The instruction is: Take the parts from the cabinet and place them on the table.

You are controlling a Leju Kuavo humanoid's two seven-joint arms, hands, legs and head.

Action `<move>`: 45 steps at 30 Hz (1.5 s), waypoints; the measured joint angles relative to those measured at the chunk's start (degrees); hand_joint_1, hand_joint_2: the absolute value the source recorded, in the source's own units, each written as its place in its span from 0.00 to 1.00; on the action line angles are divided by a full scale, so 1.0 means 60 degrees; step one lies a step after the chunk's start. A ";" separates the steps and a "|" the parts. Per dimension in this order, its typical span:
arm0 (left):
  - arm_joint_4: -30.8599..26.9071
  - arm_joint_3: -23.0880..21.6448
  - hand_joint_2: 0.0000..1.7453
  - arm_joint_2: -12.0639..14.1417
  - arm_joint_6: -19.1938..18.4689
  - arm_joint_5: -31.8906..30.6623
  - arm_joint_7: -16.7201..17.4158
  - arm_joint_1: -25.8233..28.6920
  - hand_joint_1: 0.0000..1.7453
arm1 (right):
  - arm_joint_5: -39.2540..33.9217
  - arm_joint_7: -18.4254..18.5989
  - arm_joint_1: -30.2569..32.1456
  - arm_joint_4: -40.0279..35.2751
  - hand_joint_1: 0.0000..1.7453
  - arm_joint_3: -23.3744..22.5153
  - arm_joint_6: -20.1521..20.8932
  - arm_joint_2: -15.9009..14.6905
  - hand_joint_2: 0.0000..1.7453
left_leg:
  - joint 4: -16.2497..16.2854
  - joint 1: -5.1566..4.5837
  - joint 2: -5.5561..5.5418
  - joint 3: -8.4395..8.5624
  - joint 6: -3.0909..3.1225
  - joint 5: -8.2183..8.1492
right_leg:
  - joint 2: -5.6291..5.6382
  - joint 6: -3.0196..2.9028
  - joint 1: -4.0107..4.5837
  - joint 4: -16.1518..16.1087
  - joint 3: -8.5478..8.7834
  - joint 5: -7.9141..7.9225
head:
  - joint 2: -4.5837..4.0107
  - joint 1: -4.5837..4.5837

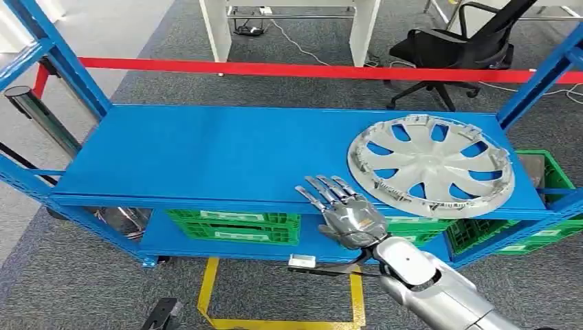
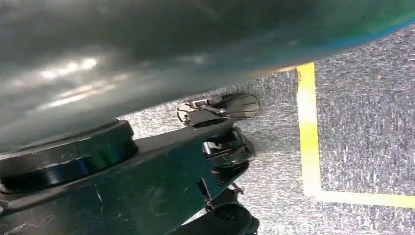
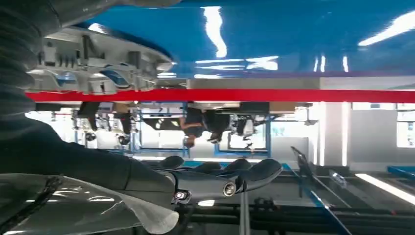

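Blue shelf over grey carpet, carrying 1 silver hubcap at its right end. Right hand hovering open, fingers flat, empty, just beside the rim. Needing fingers sliding under the rim before closing.

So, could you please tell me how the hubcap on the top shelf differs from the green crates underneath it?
The hubcap is silver-grey and round, while the green crates are boxy. The hubcap lies flat on the blue top shelf near its right end, in the open; the crates sit on the lower level, partly hidden by that shelf. The hubcap has spoke-shaped cutouts; the crates have slotted walls. Both are on the same blue rack, and the right hand touches neither.
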 joint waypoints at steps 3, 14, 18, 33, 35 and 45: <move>0.0000 0.0000 0.00 0.0000 0.0000 0.0000 0.0000 0.0000 0.00 | 0.0000 0.0000 0.0001 0.0000 0.00 -0.0001 0.0001 0.0000 1.00 | 0.0000 0.0000 0.0000 0.0000 0.0000 0.0000 | 0.0000 0.0000 0.0000 0.0000 0.0000 0.0000 | 0.0000 0.0000; 0.0000 -0.0091 0.00 0.0036 -0.0029 0.0124 0.0000 0.0011 0.00 | 0.0000 0.0255 0.0118 0.0029 0.00 -0.0846 0.1152 -0.0565 1.00 | 0.0003 -0.0001 0.0000 -0.0002 0.0001 0.0000 | 0.0000 0.0001 -0.0001 0.0000 0.0002 0.0002 | 0.0000 0.0000; 0.0000 -0.0098 0.00 0.0047 -0.0025 0.0142 0.0000 0.0014 0.00 | -0.0044 0.0295 0.0122 0.0029 0.00 -0.1024 0.1323 -0.0700 1.00 | 0.0003 -0.0001 0.0000 -0.0002 0.0001 0.0000 | 0.0001 0.0001 -0.0001 0.0000 0.0001 0.0002 | 0.0000 0.0000; 0.0000 -0.0127 0.00 0.0055 0.0011 0.0248 0.0000 0.0034 0.00 | -0.0117 0.0310 0.0175 0.0029 0.00 -0.1243 0.1461 -0.0864 1.00 | 0.0003 -0.0001 0.0000 -0.0002 0.0001 0.0000 | 0.0001 0.0001 0.0000 0.0000 0.0001 0.0002 | 0.0000 0.0000; 0.0000 -0.0127 0.00 0.0055 0.0011 0.0248 0.0000 0.0034 0.00 | -0.0117 0.0313 0.0180 0.0029 0.00 -0.1243 0.1468 -0.0864 1.00 | 0.0002 -0.0001 0.0000 -0.0002 0.0001 0.0000 | 0.0001 0.0001 0.0000 0.0000 0.0002 0.0002 | 0.0000 0.0000; 0.0000 -0.0124 0.00 0.0055 0.0066 0.0353 -0.0007 0.0052 0.00 | -0.0142 0.0485 0.0163 0.0047 0.00 -0.1501 0.1662 -0.0933 1.00 | 0.0003 -0.0002 0.0000 -0.0004 0.0001 0.0000 | 0.0000 0.0001 -0.0001 0.0000 0.0003 0.0002 | 0.0000 0.0000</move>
